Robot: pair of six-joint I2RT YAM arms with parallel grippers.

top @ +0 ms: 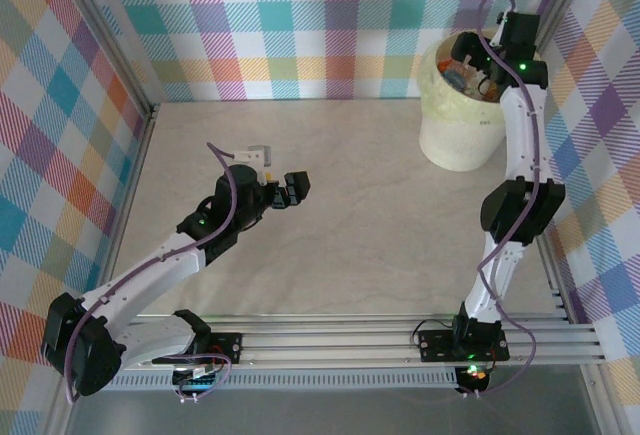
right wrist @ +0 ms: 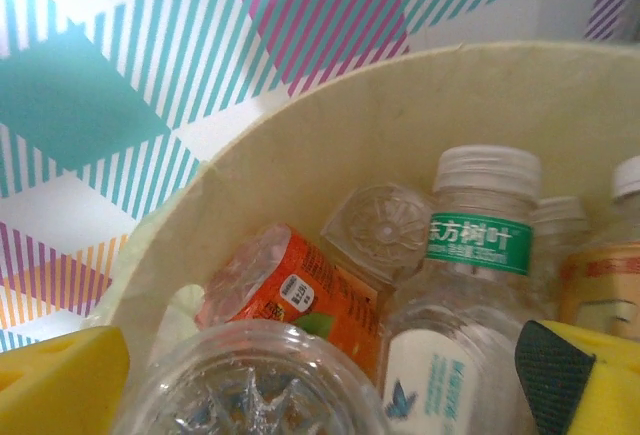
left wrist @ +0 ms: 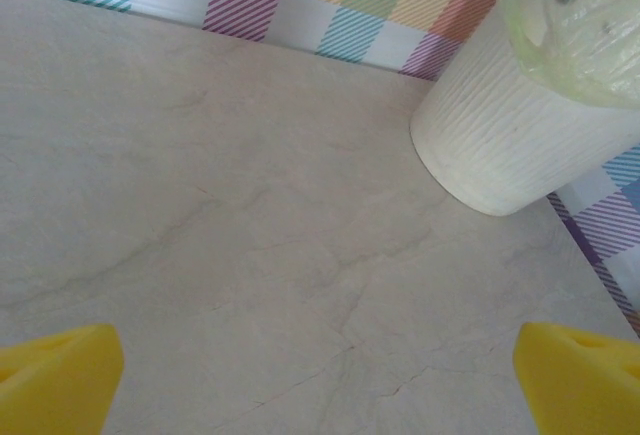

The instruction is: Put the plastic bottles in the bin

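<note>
Now the plastic bottles (right wrist: 375,225) lie heaped inside the bin (right wrist: 400,115), which stands on the counter (top: 330,185) in the far right corner, close to the checked wall (top: 300,25). From the right wrist, an orange-labelled bottle (right wrist: 295,300) lies on its side beside a clear bottle with a green band (right wrist: 478,243) and a white cap. A clear bottle base (right wrist: 250,390) sits nearest the camera. The right arm (top: 522,125) reaches over the bin's rim. Its jaws stand wide apart above the pile, and the near bottle lies between the yellow pads (right wrist: 60,380) with a gap to the right-hand one. The left arm (top: 160,265) hangs over the counter, well apart from the bin. Its jaws are also wide apart, with counter surface showing between them.
</note>
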